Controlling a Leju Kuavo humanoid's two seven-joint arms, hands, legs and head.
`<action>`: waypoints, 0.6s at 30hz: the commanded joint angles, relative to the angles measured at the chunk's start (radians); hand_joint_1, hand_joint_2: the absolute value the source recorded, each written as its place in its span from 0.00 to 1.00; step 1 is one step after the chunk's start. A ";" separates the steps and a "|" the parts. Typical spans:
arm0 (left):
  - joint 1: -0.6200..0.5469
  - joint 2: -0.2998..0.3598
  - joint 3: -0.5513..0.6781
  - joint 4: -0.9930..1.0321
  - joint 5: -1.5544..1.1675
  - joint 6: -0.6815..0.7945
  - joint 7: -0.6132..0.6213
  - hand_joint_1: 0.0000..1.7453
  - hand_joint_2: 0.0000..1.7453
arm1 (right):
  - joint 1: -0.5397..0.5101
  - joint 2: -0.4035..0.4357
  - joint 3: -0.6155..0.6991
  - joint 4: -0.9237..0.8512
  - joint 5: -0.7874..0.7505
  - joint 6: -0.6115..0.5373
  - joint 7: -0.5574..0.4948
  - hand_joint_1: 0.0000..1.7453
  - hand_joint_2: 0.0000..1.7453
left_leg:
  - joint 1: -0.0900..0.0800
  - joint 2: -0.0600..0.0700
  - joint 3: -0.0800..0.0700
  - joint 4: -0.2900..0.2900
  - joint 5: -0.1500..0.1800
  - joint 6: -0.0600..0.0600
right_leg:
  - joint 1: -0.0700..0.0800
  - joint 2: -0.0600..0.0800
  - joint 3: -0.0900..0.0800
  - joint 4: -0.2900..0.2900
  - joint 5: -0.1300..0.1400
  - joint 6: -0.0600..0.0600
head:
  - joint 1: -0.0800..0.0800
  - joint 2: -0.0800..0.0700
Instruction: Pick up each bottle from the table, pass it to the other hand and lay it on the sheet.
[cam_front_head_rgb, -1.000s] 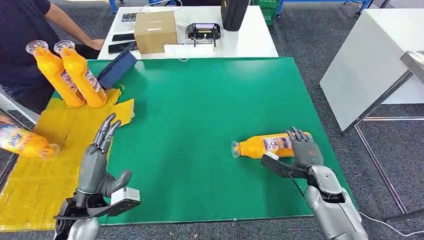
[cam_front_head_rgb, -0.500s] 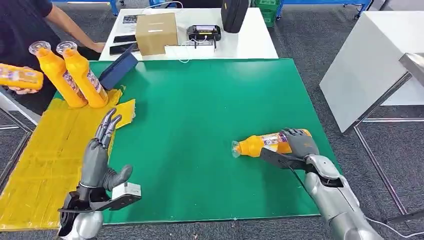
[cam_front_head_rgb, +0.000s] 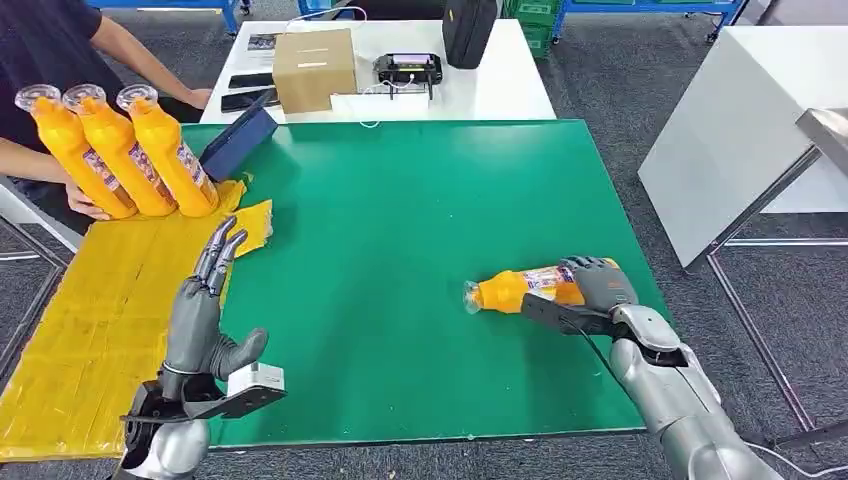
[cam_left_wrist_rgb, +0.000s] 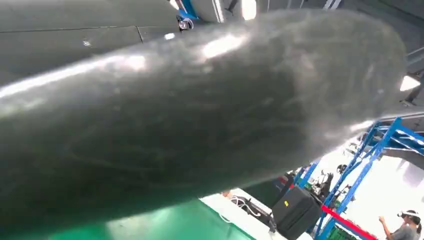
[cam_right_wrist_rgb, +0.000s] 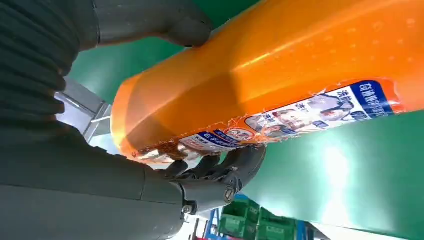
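One orange bottle (cam_front_head_rgb: 540, 287) lies on its side near the right edge of the green tabletop (cam_front_head_rgb: 400, 220), cap toward the middle. The right hand (cam_front_head_rgb: 600, 285) wraps its base end, thumb and fingers closed around it. The left hand (cam_front_head_rgb: 205, 310) is raised, holding nothing, fingers spread, over the tabletop's left edge beside the yellow sheet (cam_front_head_rgb: 90, 330). Three orange bottles (cam_front_head_rgb: 110, 150) stand at the sheet's far end, a person's hand (cam_front_head_rgb: 85, 205) touching one.

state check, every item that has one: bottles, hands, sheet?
bottle on the table: lying on its side, cap end toward table centre, gripped at the base end.
right hand: fingers wrapped around that bottle.
left hand: holds nothing, fingers spread, above the table's left edge.
three upright bottles: standing in a row; a person's hand touches the outermost.
yellow sheet: flat, edge crumpled.
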 joint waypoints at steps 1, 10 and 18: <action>-0.052 0.003 -0.034 0.091 0.028 0.018 -0.020 0.00 0.00 | 0.061 -0.048 0.109 0.108 -0.002 0.064 0.005 0.00 1.00 | 0.002 -0.006 0.001 -0.001 0.001 -0.001 | 0.001 -0.002 0.003 -0.003 0.000 -0.002 | 0.000 0.000; 0.005 -0.006 -0.022 -0.004 -0.037 -0.008 0.026 0.00 0.00 | 0.097 0.111 0.162 0.030 0.165 -0.161 0.080 0.00 1.00 | 0.003 0.001 0.003 -0.002 0.000 -0.002 | 0.003 0.006 0.012 -0.003 0.001 -0.002 | 0.000 0.000; -0.001 -0.006 -0.022 -0.001 -0.040 -0.013 0.028 0.00 0.00 | 0.141 0.072 0.125 -0.028 0.137 -0.094 0.046 0.12 1.00 | 0.004 0.006 0.003 -0.001 0.001 -0.002 | 0.003 0.006 0.010 -0.001 0.003 -0.004 | 0.000 0.000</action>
